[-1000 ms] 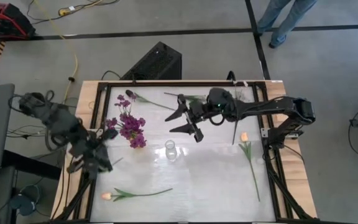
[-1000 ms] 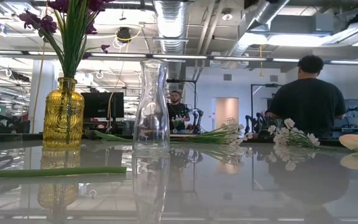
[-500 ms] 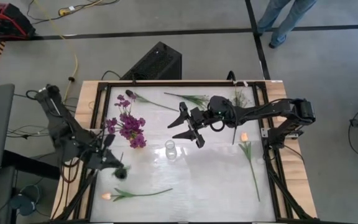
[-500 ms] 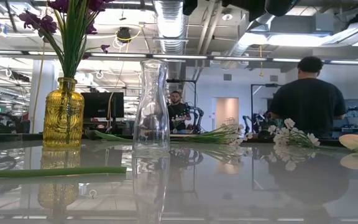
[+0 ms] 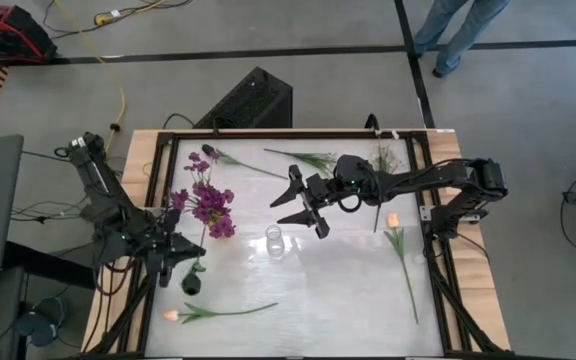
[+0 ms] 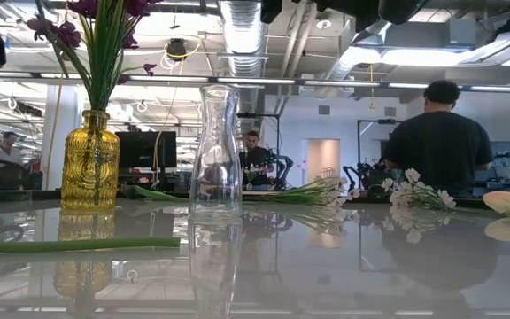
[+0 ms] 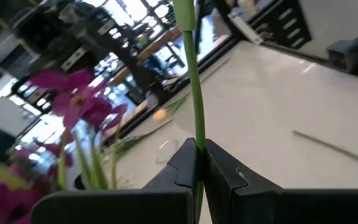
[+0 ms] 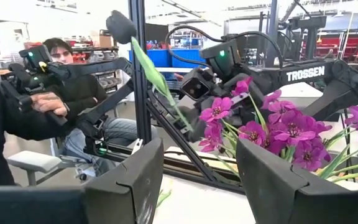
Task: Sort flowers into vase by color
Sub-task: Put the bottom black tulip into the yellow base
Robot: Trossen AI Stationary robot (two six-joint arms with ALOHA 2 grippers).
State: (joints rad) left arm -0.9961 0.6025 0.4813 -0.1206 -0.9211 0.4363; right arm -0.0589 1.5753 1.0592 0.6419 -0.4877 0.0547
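Note:
My left gripper (image 5: 175, 250) hovers over the table's left edge, shut on a green-stemmed flower with a dark purple bud (image 5: 190, 283). The bud (image 8: 122, 26) also shows in the right wrist view. A yellow vase (image 6: 90, 164) holds purple blossoms (image 5: 210, 208). A clear glass vase (image 5: 274, 241) stands at mid-table, seen in the low view too (image 6: 216, 155). My right gripper (image 5: 304, 205) hangs open just beyond the clear vase, holding nothing. Two pale orange tulips (image 5: 393, 220) (image 5: 173, 315), a dark-budded flower (image 5: 211, 153) and white sprigs (image 5: 306, 158) lie flat on the table. My left gripper pinches the flower's green stem (image 7: 197, 142) between its two fingers (image 7: 182, 163), partway along, with stem showing on both sides of the hold. The flower is lifted clear of the table. It stands tilted, with the dark bud uppermost and leaning toward the near edge.
The yellow vase stands right beside my left gripper, toward the far side. More white sprigs (image 5: 384, 156) lie near the far right corner. A black box (image 5: 248, 100) sits behind the table. People stand in the room beyond (image 6: 439, 146).
My left arm has swung down from beside the table's left edge, and its gripper has moved toward the table, carrying the flower. The dark bud stands over the table, just in from the left edge. My right gripper has drifted slightly toward the near edge and is still open.

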